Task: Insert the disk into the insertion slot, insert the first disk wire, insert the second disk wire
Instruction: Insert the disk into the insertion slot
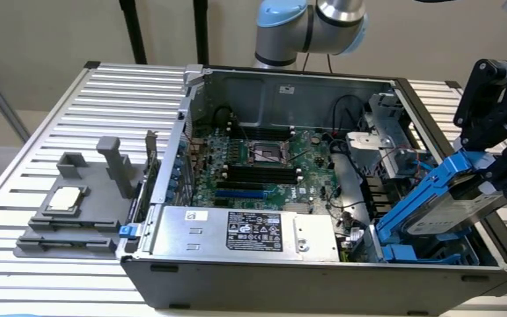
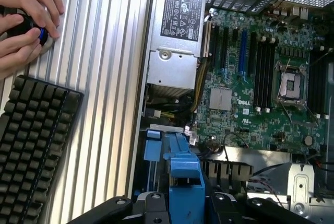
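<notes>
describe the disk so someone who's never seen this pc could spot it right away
Find the open computer case and go to its end at the exterior view's right. There the black jaws hold the disk tilted over that corner. It is a flat silver-grey slab in a bright blue frame, unlike the silver box with a black label.

A ribbed metal tabletop [image 1: 121,99] stands before a plain beige wall [image 1: 51,39].

Tilted disk [image 1: 451,210] across insertion slot [image 1: 414,253] mouth
</notes>
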`<state>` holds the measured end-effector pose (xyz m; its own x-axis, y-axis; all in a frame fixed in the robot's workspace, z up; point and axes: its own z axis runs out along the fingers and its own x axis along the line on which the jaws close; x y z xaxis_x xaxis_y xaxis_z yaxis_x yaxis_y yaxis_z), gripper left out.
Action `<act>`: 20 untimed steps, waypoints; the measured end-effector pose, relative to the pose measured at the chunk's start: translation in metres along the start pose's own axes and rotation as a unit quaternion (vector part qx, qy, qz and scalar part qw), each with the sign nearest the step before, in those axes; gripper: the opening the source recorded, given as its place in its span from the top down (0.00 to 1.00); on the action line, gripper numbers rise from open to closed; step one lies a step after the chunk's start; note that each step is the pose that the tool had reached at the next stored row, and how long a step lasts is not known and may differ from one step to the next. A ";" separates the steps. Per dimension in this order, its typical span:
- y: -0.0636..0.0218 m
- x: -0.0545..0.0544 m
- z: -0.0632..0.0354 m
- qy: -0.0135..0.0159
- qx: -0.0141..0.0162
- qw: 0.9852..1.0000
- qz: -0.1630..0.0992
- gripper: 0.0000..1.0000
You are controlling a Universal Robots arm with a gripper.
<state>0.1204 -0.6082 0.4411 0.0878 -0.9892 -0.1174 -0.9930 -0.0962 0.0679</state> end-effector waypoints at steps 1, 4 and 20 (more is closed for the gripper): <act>0.0000 0.000 0.0000 0.000 0.000 1.000 0.000 0.68; 0.0002 0.000 -0.0001 0.000 0.000 1.000 0.003 0.68; 0.0015 -0.001 0.0019 0.002 0.004 1.000 0.012 0.68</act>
<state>0.1186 -0.6075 0.4394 0.0640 -0.9916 -0.1122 -0.9955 -0.0713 0.0622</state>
